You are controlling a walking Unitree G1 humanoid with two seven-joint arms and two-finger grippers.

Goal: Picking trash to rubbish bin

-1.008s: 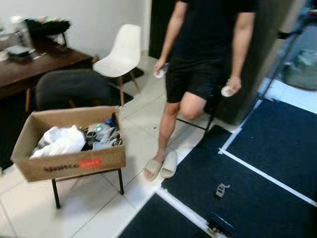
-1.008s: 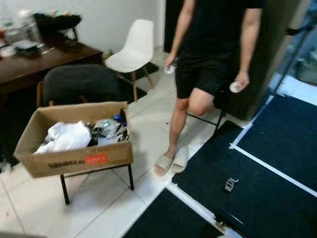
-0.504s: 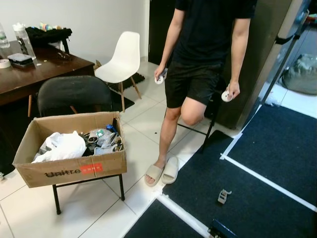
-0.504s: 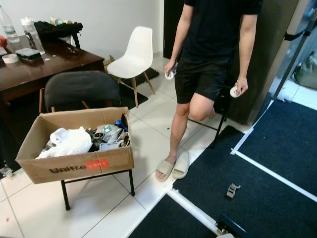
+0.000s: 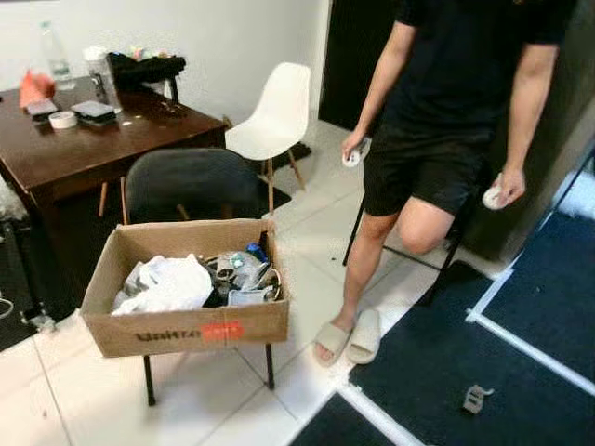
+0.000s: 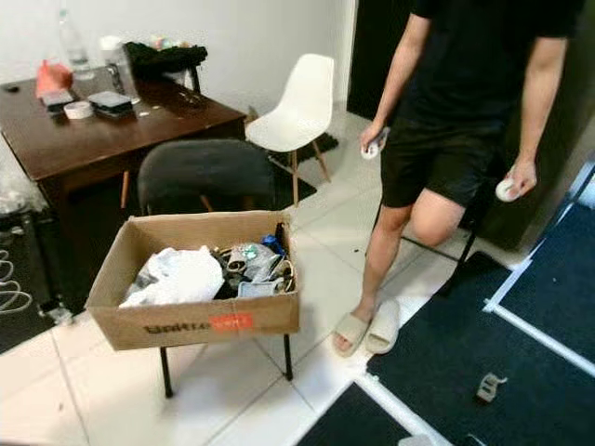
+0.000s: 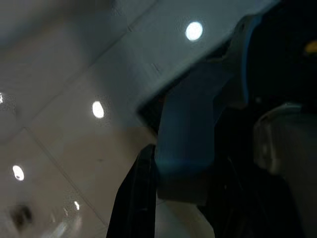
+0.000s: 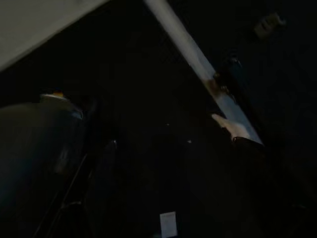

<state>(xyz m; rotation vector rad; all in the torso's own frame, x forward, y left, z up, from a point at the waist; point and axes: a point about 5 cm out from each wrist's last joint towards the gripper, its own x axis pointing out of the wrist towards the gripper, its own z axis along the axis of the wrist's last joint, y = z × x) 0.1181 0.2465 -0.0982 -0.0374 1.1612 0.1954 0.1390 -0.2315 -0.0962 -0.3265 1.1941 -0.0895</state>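
Though blurred, the cardboard box (image 6: 200, 321) reads roughly "Unitree".

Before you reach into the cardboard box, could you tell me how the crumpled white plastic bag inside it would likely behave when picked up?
The crumpled white plastic bag looks thin and creased, so it would probably be floppy and sag. It seems light for its bulk. It lies against other trash in the brown cardboard box, so it might drag neighbouring pieces along.

We note a brown cardboard box (image 5: 186, 321) with black lettering and a red label, holding a white bag (image 5: 167, 283). At 12 o'clock: a black chair (image 5: 191, 186), a dark brown desk (image 5: 93, 144), a white chair (image 5: 274, 121). Floor mats (image 5: 502, 372) are navy, edged white.
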